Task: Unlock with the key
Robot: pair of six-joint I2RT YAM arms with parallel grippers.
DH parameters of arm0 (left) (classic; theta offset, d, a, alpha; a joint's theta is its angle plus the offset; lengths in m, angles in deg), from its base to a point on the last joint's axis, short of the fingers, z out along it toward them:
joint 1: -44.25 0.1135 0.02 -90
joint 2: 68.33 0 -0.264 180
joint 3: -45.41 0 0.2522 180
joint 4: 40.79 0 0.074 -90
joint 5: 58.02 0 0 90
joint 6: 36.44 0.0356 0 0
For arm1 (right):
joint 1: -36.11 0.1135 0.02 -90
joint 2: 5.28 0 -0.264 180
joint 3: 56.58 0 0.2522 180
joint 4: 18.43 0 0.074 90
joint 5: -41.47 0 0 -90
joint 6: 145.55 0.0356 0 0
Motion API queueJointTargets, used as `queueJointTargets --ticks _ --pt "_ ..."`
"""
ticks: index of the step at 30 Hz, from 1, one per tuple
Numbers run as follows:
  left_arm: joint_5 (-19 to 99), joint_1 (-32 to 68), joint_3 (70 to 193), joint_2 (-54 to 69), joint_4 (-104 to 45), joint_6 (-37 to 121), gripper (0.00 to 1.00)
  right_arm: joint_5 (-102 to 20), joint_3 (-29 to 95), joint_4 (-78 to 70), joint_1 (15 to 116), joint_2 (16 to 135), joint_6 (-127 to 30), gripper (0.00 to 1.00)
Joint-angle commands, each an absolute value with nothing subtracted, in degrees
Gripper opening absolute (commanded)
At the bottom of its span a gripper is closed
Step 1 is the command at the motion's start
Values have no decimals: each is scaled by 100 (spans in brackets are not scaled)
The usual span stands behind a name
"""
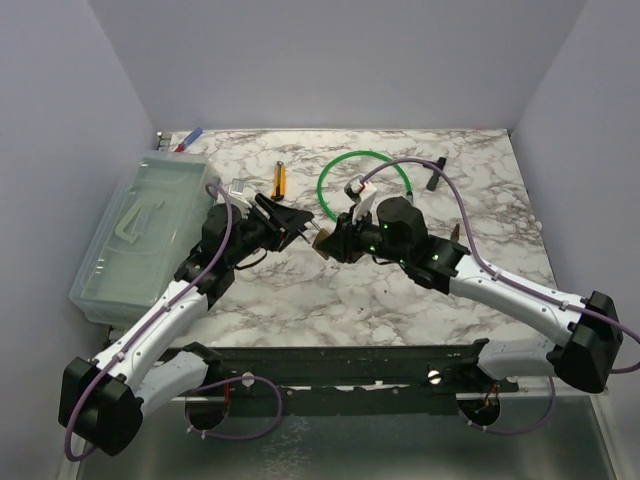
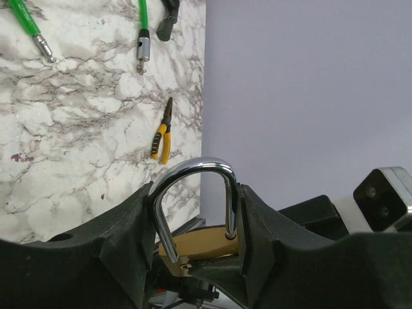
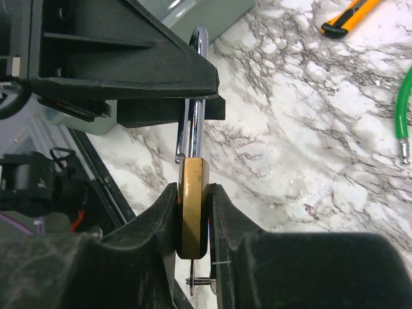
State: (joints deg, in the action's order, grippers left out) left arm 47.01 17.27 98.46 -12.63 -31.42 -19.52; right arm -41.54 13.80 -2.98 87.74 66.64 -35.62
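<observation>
A small brass padlock [image 3: 193,212] with a chrome shackle [image 2: 193,168] hangs in the air between both arms over the middle of the table [image 1: 322,240]. My left gripper [image 2: 193,196] is shut on the shackle, one finger outside each leg. One shackle leg ends free, just above the body [image 3: 181,156]. My right gripper [image 3: 193,193] is shut on the flat sides of the brass body. The key [image 3: 192,280], thin and silvery with a small ring, sticks out of the underside of the body, between the right fingers. In the top view the two grippers, left [image 1: 296,228] and right [image 1: 330,240], meet tip to tip.
A green cable loop [image 1: 362,185] with metal ends lies behind the grippers, a black T-shaped tool [image 1: 435,172] beyond it. A yellow-black utility knife lies at the back centre. A clear plastic lidded box [image 1: 140,235] fills the left side. The walls stand close all round.
</observation>
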Motion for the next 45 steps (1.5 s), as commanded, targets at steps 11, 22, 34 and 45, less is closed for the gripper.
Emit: queueJointTargets --ticks 11,22,34,45 --pt "5017 1674 10023 -1061 -2258 -1974 41 -4398 2166 273 8805 7050 -4684 0" --pt "5083 1675 10110 -1006 -2211 -1910 53 -4522 2009 366 8814 7067 -4679 0" --pt "5142 1671 10223 -1019 -2160 -1875 70 -4492 1852 273 8814 7166 -4523 0" --pt "5097 1675 10212 -1073 -2141 -1662 77 -4347 1741 139 8814 7051 -4315 0"
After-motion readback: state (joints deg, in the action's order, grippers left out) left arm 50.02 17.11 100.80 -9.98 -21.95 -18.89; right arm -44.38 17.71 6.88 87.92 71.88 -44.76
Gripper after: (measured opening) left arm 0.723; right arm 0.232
